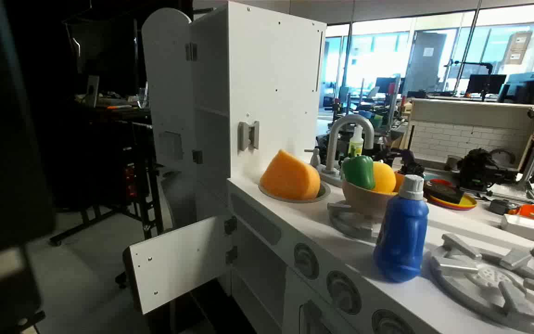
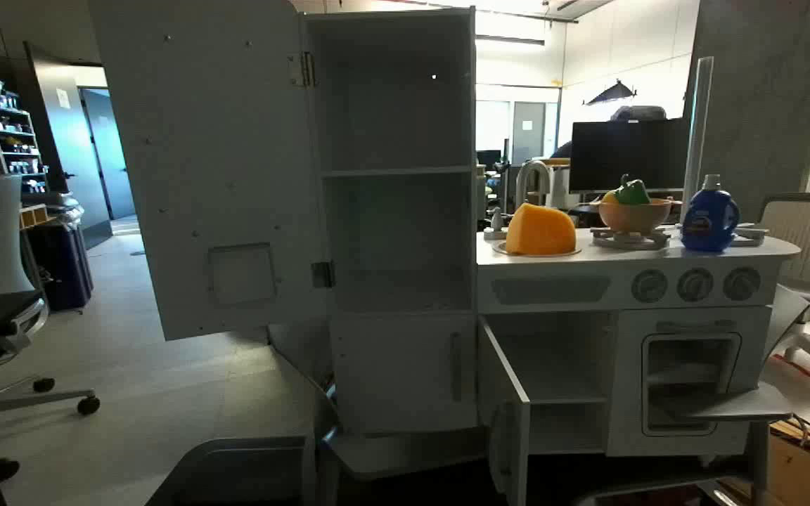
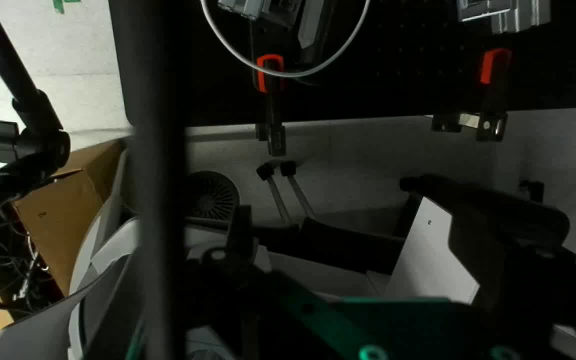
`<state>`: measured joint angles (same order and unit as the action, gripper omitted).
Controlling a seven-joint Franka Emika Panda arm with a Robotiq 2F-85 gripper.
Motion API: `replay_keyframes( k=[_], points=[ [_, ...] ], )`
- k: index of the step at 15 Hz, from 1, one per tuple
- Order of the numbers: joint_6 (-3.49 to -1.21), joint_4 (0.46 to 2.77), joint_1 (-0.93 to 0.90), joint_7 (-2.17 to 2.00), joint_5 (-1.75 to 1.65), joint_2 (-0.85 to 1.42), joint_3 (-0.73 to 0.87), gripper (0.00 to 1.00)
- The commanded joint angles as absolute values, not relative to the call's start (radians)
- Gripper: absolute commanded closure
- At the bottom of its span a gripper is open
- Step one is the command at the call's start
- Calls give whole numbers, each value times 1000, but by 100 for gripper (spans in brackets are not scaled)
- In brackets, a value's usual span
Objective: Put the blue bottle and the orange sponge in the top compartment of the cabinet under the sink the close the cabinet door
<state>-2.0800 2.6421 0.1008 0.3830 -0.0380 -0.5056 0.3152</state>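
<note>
Dimly seen hand (image 3: 401,222): spread wide, empty | orange sponge (image 1: 290,178): hides most of sink (image 1: 325,190)

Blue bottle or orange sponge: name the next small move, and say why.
I'd probably reach toward the blue bottle: it stands upright near the front edge of the counter, while the orange sponge sits in the sink; the cabinet door is already open.

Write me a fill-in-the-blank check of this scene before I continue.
Of the domed orange sponge and the capped blue plastic bottle, the ____ is in the round grey sink.
The bottle stands ____ on the white countertop.
The flat white cabinet door hangs wide ____.
The toy pepper in the round pinkish bowl is coloured ____.
Missing words: sponge; upright; open; green.
</note>
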Motion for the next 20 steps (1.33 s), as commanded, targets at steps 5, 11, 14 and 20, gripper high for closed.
replay_keyframes(
  k=[5,11,14,20],
  points=[
    [-2079,2639,118,391,-28,-503,298,0],
    [-2143,2517,60,267,-2,-412,190,0],
    [-2134,2382,39,236,-45,-314,133,0],
    [-2103,2116,60,363,-219,-47,122,0]
  ],
)
